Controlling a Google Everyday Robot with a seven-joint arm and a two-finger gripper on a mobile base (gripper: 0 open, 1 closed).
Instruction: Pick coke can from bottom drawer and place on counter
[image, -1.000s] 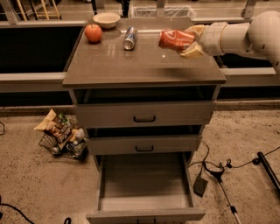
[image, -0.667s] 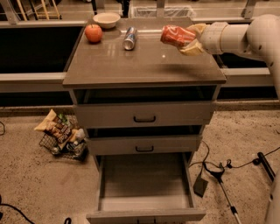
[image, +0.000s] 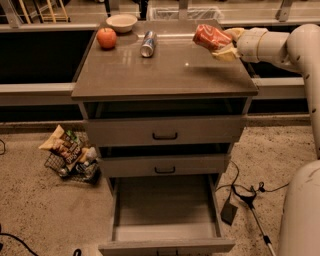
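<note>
One hand grips the coke can over the counter, long axis near-horizontal, pointing left

Apple at the back left corner of the tabletop, with a white bowl just behind it at the back edge. Silver-blue can lies on its side near the back edge, left of centre, apart from the apple. End effector is over the back right corner. Clear bin sits beyond the back edge. Below the front edge, top drawer and middle drawer have black handles and are both slightly ajar. Floor: wire basket of snack bags on the left; black cables and a small dark box on the right.
</note>
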